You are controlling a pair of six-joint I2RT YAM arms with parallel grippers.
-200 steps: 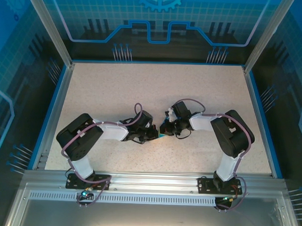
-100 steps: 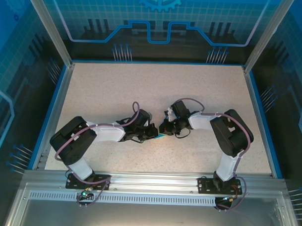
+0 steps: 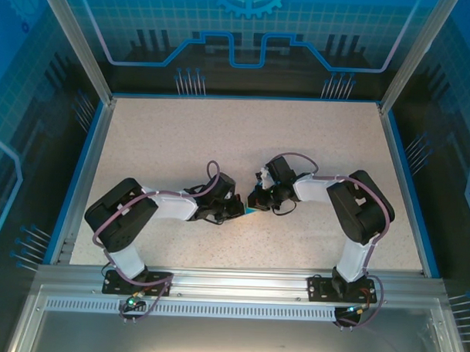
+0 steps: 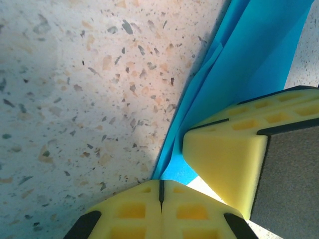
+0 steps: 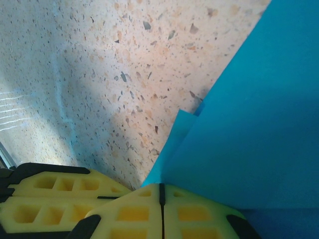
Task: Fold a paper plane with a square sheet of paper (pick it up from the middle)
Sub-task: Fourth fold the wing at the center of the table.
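- Currently the thin, bright blue, partly folded paper sheet (image 5: 249, 124) is at the middle of the speckled beige tabletop (image 3: 221, 137), between both tools.
- Left tool (image 4: 160, 196) and right tool (image 5: 160, 204): jaws closed, each pinching the sheet.
- Judgement: light, limp and easily torn; hold gently beside the creases.

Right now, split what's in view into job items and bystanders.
Job: folded blue paper; left gripper, shut on it; right gripper, shut on it too.
Bystanders: speckled table; aluminium rail; blue backdrop panel.
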